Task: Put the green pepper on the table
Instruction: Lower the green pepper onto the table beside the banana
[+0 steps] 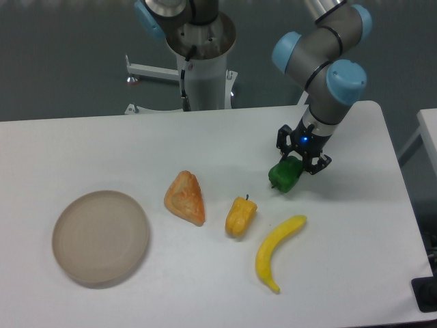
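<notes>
The green pepper (284,176) is small, glossy and dark green. It sits between the fingertips of my gripper (295,166), right of the middle of the white table (355,232). The gripper points down and is shut on the pepper's top. I cannot tell whether the pepper touches the tabletop. The gripper's black fingers hide the pepper's upper part.
A yellow-orange pepper (240,216) lies left and in front of the green one, and a yellow banana (276,251) lies in front of it. An orange wedge-shaped toy (186,197) lies further left. A round beige plate (101,236) is at the front left. The robot base (202,61) stands behind the table.
</notes>
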Controlling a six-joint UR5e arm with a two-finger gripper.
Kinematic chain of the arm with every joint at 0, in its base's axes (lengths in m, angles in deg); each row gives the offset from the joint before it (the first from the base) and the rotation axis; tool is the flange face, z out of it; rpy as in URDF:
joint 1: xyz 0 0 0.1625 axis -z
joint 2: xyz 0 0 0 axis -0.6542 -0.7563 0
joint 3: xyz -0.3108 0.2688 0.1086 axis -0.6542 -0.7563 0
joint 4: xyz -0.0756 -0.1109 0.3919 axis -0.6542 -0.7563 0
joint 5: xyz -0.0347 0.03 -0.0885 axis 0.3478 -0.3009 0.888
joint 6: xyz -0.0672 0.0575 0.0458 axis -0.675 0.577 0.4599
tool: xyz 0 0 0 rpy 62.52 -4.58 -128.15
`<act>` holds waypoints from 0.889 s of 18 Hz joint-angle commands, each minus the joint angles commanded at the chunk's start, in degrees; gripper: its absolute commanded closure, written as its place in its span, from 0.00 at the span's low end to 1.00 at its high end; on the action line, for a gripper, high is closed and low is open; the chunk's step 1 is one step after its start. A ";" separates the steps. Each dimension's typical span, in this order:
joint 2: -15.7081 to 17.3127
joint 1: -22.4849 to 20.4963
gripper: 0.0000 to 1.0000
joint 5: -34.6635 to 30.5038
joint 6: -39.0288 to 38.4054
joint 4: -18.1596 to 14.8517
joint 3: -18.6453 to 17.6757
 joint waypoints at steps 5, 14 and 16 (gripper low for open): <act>0.00 0.09 0.61 0.00 0.00 0.09 -0.18; 0.00 0.44 0.57 0.00 0.09 0.09 -0.26; 0.00 0.61 0.54 0.00 0.09 0.09 -0.18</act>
